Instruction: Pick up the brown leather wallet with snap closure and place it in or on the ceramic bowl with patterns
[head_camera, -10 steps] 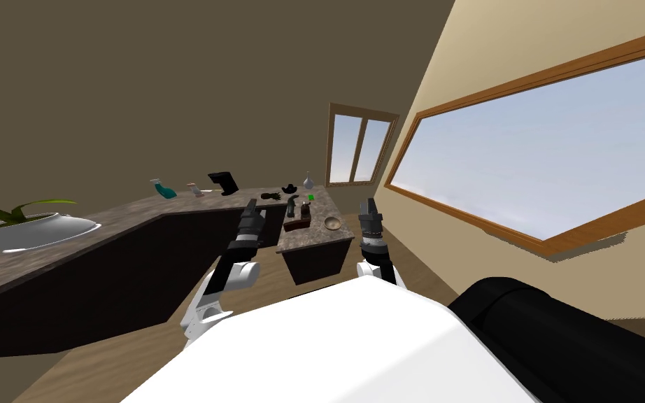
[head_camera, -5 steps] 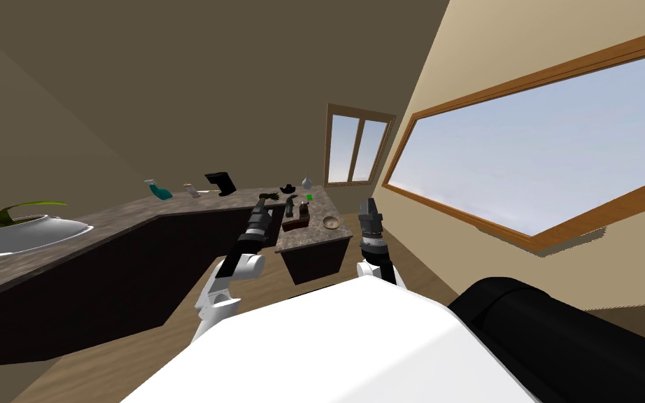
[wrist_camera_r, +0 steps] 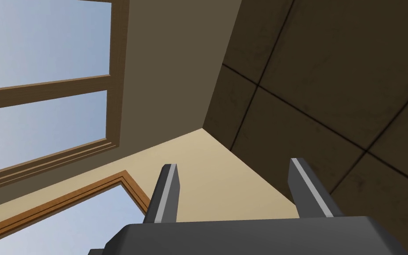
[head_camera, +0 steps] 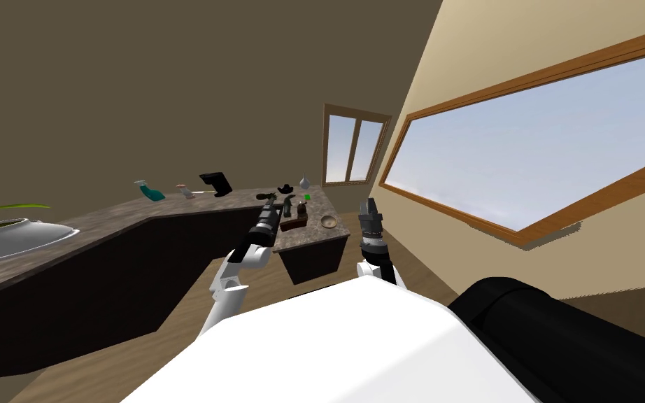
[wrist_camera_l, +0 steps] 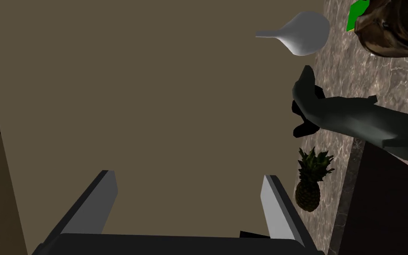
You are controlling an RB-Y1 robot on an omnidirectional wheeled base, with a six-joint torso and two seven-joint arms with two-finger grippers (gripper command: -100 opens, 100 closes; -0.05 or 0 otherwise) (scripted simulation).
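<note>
Wallet (head_camera: 293, 224) is lying brown and flat on the stone counter (head_camera: 314, 238), ungrasped, so both the pick and the placing are waiting to be done. Nearest me, the right gripper (head_camera: 368, 207) is pointing upward beside the counter, its fingers parted and empty. The left gripper (head_camera: 271, 201) is in the air left of the counter's near end, blades spread wide around nothing, not yet at the wallet. Farther along, the bowl (head_camera: 328, 222) is sitting near the wallet.
</note>
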